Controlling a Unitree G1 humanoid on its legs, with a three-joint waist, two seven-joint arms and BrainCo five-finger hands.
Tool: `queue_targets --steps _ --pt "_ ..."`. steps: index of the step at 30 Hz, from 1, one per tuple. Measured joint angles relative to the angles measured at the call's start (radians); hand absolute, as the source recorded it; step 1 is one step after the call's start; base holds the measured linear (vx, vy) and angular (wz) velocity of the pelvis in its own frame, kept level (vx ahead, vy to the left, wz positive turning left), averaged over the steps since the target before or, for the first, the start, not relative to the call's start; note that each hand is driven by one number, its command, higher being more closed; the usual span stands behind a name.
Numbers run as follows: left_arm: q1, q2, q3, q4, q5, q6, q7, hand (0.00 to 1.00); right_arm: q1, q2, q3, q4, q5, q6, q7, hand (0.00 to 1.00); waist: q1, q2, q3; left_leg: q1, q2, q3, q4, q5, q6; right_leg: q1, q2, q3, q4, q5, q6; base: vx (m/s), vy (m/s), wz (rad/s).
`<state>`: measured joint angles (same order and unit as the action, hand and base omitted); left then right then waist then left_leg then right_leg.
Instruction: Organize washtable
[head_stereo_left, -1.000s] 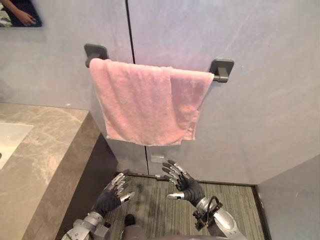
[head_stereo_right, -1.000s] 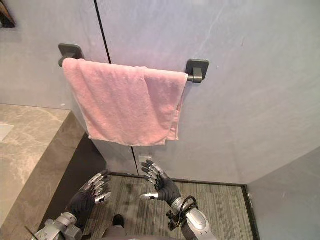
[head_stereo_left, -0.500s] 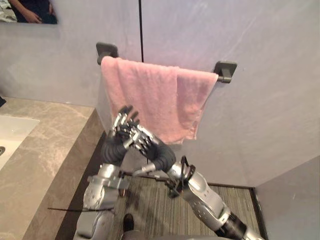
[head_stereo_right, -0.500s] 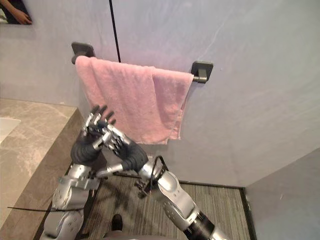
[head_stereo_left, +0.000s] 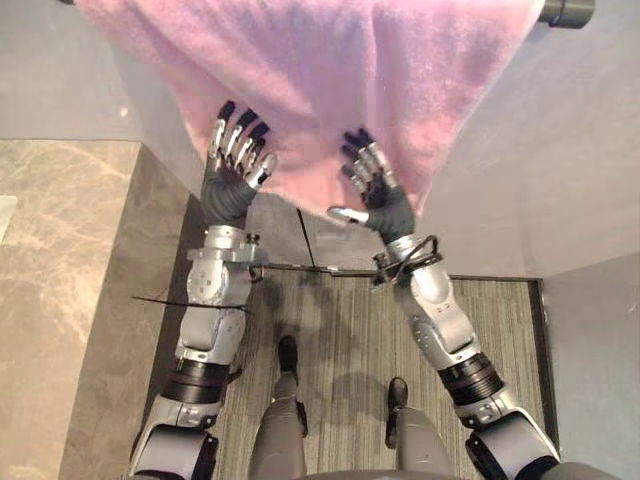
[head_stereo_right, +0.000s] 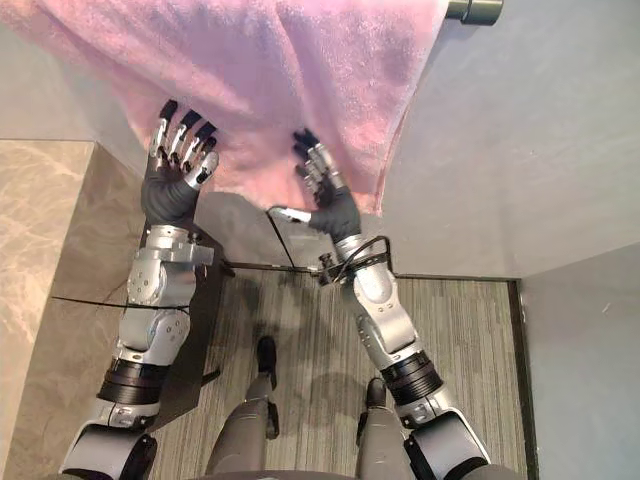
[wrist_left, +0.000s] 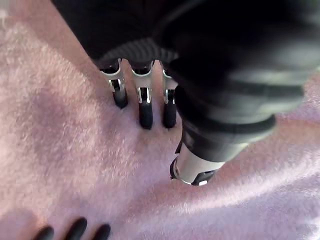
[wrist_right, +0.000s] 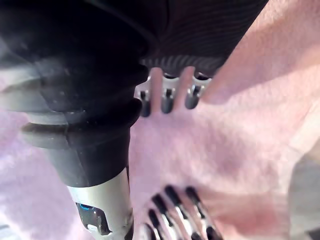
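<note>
A pink towel (head_stereo_left: 320, 70) hangs over a dark wall bar whose end cap (head_stereo_left: 566, 10) shows at the upper right. Both my hands are raised to its lower part. My left hand (head_stereo_left: 232, 188) has straight, spread fingers lying against the cloth near the lower left edge. My right hand (head_stereo_left: 385, 210) is open too, with its fingers on the towel near the lower right corner. In the left wrist view the dark fingertips (wrist_left: 145, 110) press flat into the pink pile (wrist_left: 60, 125) without curling round it. The right wrist view shows the same for my right fingers (wrist_right: 167, 100).
A marble countertop (head_stereo_left: 55, 270) runs along the left, with its dark side panel beside my left arm. Grey wall panels (head_stereo_left: 560, 170) stand behind the towel. Striped grey floor (head_stereo_left: 340, 330) lies below.
The camera has moved nearer to the towel and tipped down. Both hands rose from close together below the towel, spread apart, and now rest on its lower part.
</note>
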<state>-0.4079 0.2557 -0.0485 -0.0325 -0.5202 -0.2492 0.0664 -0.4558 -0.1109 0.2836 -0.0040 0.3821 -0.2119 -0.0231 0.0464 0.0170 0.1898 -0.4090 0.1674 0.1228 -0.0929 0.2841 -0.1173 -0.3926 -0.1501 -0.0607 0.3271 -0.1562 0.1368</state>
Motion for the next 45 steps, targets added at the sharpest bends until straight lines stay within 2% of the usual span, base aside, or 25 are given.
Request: queue_targets --steps 10,17,19,21,23,25,26,28,29,30,31,32,34,35,36,37,38,40,41,42,44,45 --pt "0.016 -0.020 0.097 0.006 0.025 0.011 0.028 0.00 0.152 0.003 0.012 -0.181 0.005 -0.009 0.010 0.00 -0.004 0.001 0.001 0.003 -0.001 0.027 -0.001 -0.009 0.001 -0.013 -0.008 0.008 0.021 -0.004 0.001 0.01 -0.008 -0.02" --pt "0.228 -0.079 0.149 -0.011 0.087 0.034 0.026 0.00 0.387 0.017 0.061 -0.179 0.005 0.003 0.084 0.00 -0.002 -0.002 0.000 0.064 0.008 0.035 0.000 -0.036 0.005 0.058 -0.005 0.005 -0.005 -0.004 0.001 0.06 -0.033 -0.01" --pt "0.306 -0.106 0.158 0.008 0.125 0.048 0.023 0.00 0.498 0.021 0.057 -0.141 0.003 0.015 0.120 0.00 -0.001 -0.013 -0.007 0.075 0.015 0.035 0.069 -0.086 0.002 0.108 -0.004 0.005 -0.020 -0.004 0.001 0.07 -0.037 -0.03" --pt "0.398 -0.133 0.156 0.087 0.192 0.057 0.018 0.00 0.623 0.025 0.031 -0.024 -0.008 0.046 0.163 0.00 -0.003 -0.026 -0.015 0.091 0.039 0.029 0.265 -0.202 -0.007 0.218 0.010 0.009 -0.046 -0.004 0.000 0.09 -0.031 -0.16" --pt "0.459 -0.143 0.148 0.198 0.232 0.060 -0.004 0.00 0.673 0.028 -0.016 0.136 -0.054 0.068 0.188 0.00 -0.009 -0.030 -0.035 0.118 0.063 0.029 0.364 -0.274 -0.015 0.282 0.026 0.024 -0.076 -0.005 -0.001 0.03 0.001 -0.34" --pt "0.479 -0.161 0.155 0.354 0.278 0.074 -0.023 0.00 0.677 0.029 -0.091 0.324 -0.150 0.096 0.198 0.00 -0.011 -0.039 -0.060 0.121 0.078 0.052 0.404 -0.303 -0.013 0.289 0.023 0.056 -0.093 -0.003 -0.001 -0.02 0.050 -0.49" --pt "0.478 -0.167 0.161 0.484 0.307 0.085 -0.023 0.00 0.661 0.031 -0.137 0.426 -0.213 0.119 0.195 0.00 -0.019 -0.043 -0.060 0.121 0.081 0.069 0.420 -0.312 -0.006 0.280 0.027 0.071 -0.086 0.000 0.001 -0.04 0.055 -0.44" --pt "0.477 -0.170 0.166 0.681 0.353 0.111 -0.022 0.00 0.650 0.022 -0.183 0.525 -0.270 0.144 0.170 0.00 -0.040 -0.049 -0.058 0.115 0.079 0.081 0.458 -0.345 0.002 0.269 0.020 0.081 -0.067 0.010 -0.004 -0.08 0.076 -0.37" --pt "0.489 -0.178 0.185 0.762 0.385 0.133 -0.020 0.00 0.649 0.022 -0.192 0.573 -0.280 0.148 0.155 0.00 -0.044 -0.062 -0.059 0.116 0.067 0.082 0.478 -0.359 0.013 0.264 0.009 0.089 -0.078 0.026 -0.025 -0.08 0.119 -0.44" --pt "0.501 -0.185 0.198 0.801 0.399 0.138 -0.020 0.00 0.648 0.023 -0.196 0.599 -0.285 0.148 0.152 0.00 -0.047 -0.056 -0.061 0.115 0.071 0.080 0.476 -0.366 0.024 0.278 0.017 0.087 -0.118 0.051 -0.049 -0.07 0.103 -0.56" --pt "0.520 -0.207 0.244 0.873 0.430 0.147 -0.018 0.00 0.636 0.027 -0.198 0.642 -0.307 0.152 0.147 0.00 -0.041 -0.042 -0.054 0.127 0.100 0.105 0.451 -0.364 0.035 0.248 0.023 0.060 0.041 0.017 -0.066 -0.06 0.051 -0.35" --pt "0.538 -0.212 0.290 0.929 0.435 0.163 -0.010 0.00 0.646 0.047 -0.192 0.674 -0.315 0.152 0.143 0.00 -0.044 -0.054 -0.060 0.144 0.089 0.110 0.440 -0.357 0.046 0.213 0.006 0.031 0.289 -0.022 -0.061 -0.05 0.038 -0.16" --pt "0.541 -0.204 0.323 0.937 0.468 0.166 0.006 0.00 0.632 0.060 -0.196 0.730 -0.314 0.148 0.135 0.00 -0.036 -0.075 -0.073 0.169 0.056 0.106 0.420 -0.340 0.058 0.213 -0.006 0.030 0.402 -0.021 -0.057 -0.07 0.052 0.24" --pt "0.547 -0.202 0.359 0.963 0.488 0.167 0.006 0.00 0.617 0.065 -0.203 0.784 -0.314 0.148 0.129 0.00 -0.031 -0.083 -0.089 0.198 0.026 0.111 0.362 -0.320 0.049 0.234 0.002 0.049 0.344 -0.010 -0.042 -0.08 0.063 0.17" --pt "0.550 -0.212 0.376 0.976 0.494 0.169 0.008 0.00 0.616 0.064 -0.212 0.803 -0.314 0.148 0.127 0.00 -0.025 -0.057 -0.116 0.201 0.025 0.110 0.328 -0.315 0.043 0.258 0.014 0.064 0.274 -0.012 -0.034 -0.13 0.005 -0.08" --pt "0.562 -0.230 0.402 0.983 0.493 0.175 0.010 0.00 0.593 0.063 -0.219 0.818 -0.315 0.149 0.125 0.00 -0.008 -0.043 -0.128 0.190 0.033 0.123 0.282 -0.294 0.049 0.265 0.021 0.102 0.309 -0.059 -0.027 -0.08 -0.076 -0.12" --pt "0.570 -0.229 0.420 0.984 0.490 0.177 0.010 0.00 0.583 0.062 -0.219 0.819 -0.315 0.147 0.122 0.00 -0.012 -0.045 -0.131 0.180 0.020 0.127 0.277 -0.270 0.053 0.265 0.023 0.124 0.352 -0.074 -0.032 -0.09 -0.104 -0.06" --pt "0.588 -0.224 0.435 0.996 0.484 0.183 0.013 0.00 0.554 0.053 -0.217 0.857 -0.316 0.150 0.108 0.00 0.002 -0.065 -0.149 0.113 0.001 0.137 0.304 -0.255 0.055 0.284 0.008 0.149 0.235 -0.163 -0.043 -0.12 -0.153 -0.18" --pt "0.593 -0.228 0.436 1.017 0.479 0.187 0.013 0.00 0.531 0.045 -0.217 0.857 -0.316 0.149 0.104 0.00 0.013 -0.053 -0.150 0.083 0.007 0.136 0.308 -0.253 0.054 0.285 0.009 0.144 0.169 -0.183 -0.037 -0.19 -0.173 -0.59" --pt "0.593 -0.235 0.433 1.044 0.452 0.188 0.018 0.00 0.509 0.034 -0.216 0.864 -0.316 0.148 0.090 0.00 0.026 -0.036 -0.144 0.051 0.010 0.118 0.299 -0.213 0.050 0.295 0.019 0.132 0.071 -0.207 -0.028 -0.14 -0.101 -0.44" --pt "0.590 -0.236 0.433 1.070 0.441 0.192 0.025 0.00 0.489 0.018 -0.217 0.872 -0.317 0.146 0.087 0.00 0.017 -0.002 -0.121 0.050 0.026 0.083 0.277 -0.171 0.046 0.312 0.046 0.107 0.044 -0.201 -0.037 -0.12 -0.087 0.12" --pt "0.586 -0.235 0.425 1.080 0.440 0.193 0.026 0.00 0.498 0.005 -0.217 0.895 -0.334 0.146 0.083 0.00 0.008 0.002 -0.114 0.071 0.026 0.059 0.224 -0.133 0.039 0.326 0.060 0.070 0.040 -0.201 -0.038 -0.15 -0.112 0.76"
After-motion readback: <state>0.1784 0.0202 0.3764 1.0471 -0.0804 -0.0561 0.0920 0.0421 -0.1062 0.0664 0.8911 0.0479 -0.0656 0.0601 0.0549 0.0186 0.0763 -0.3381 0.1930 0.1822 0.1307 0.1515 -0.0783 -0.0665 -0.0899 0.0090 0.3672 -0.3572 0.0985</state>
